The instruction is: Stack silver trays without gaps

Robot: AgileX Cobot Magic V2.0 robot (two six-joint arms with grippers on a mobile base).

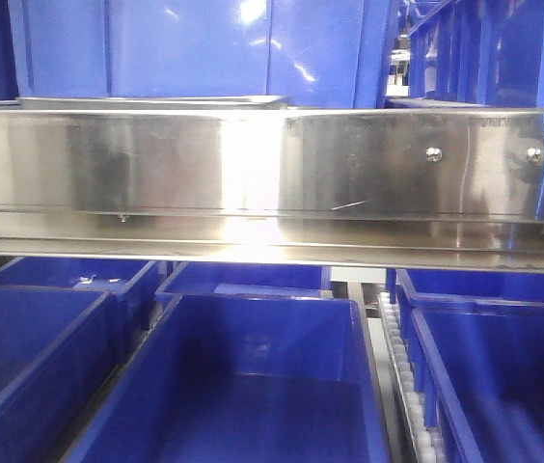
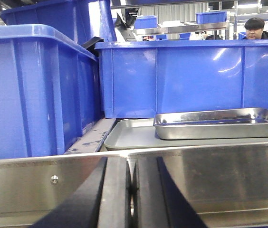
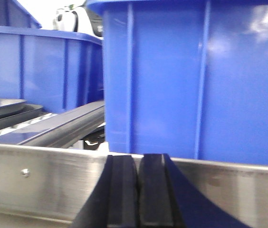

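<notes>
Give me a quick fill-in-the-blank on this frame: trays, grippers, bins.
1. In the left wrist view, the upper silver tray rests on a wider ____ tray.
2. The left gripper has its two fingers pressed ____.
3. The bins behind the trays are ____ in colour.
4. The right gripper hangs in front of a steel rail and is ____.

Missing words: grey; together; blue; shut

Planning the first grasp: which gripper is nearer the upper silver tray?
Left. The left gripper faces the upper silver tray just beyond the steel rail; the right gripper sees trays only far to its left.
</notes>
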